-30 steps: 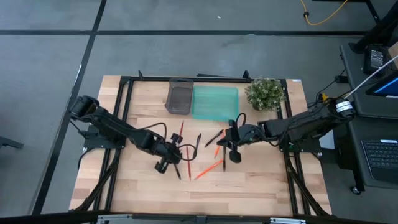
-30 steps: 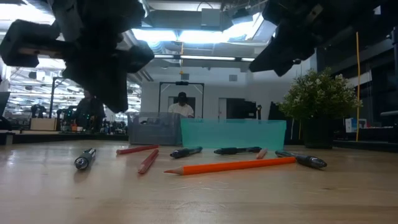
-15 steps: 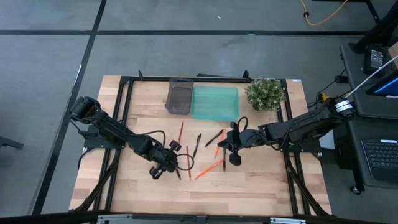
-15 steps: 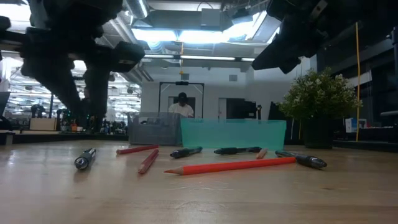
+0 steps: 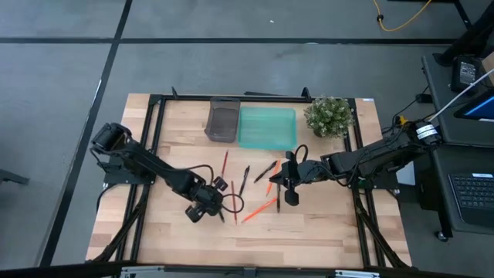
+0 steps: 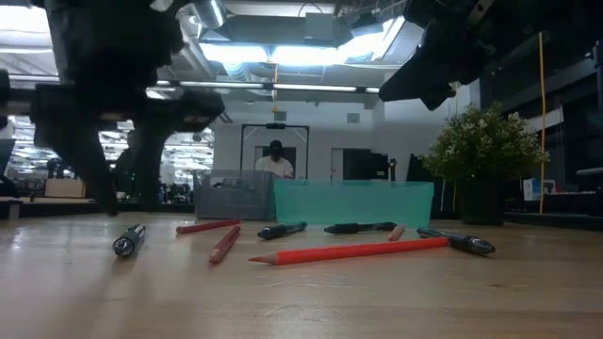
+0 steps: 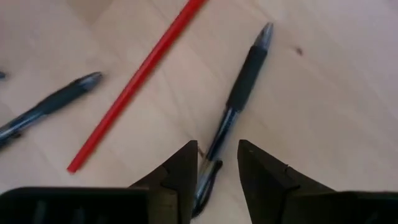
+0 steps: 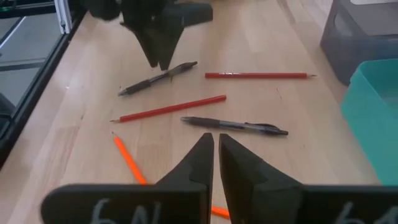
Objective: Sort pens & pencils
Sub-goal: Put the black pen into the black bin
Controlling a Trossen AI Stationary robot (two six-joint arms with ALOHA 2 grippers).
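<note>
The left hand [image 7: 214, 168] was held spread astride a black pen [image 7: 235, 106] on the tabletop [image 7: 323, 93]; the right hand [image 8: 214, 158] was pressed together, empty.

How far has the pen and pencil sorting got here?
Nothing looks sorted: the pens and pencils lie on the table, none visible in the trays. In hand: the left gripper, open, straddles one pen. The right gripper hovers shut, empty.

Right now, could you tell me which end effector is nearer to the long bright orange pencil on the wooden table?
The right end effector is nearer: it hovers just beside the long bright orange pencil's end. The left end effector sits farther off, open over a black pen.
</note>
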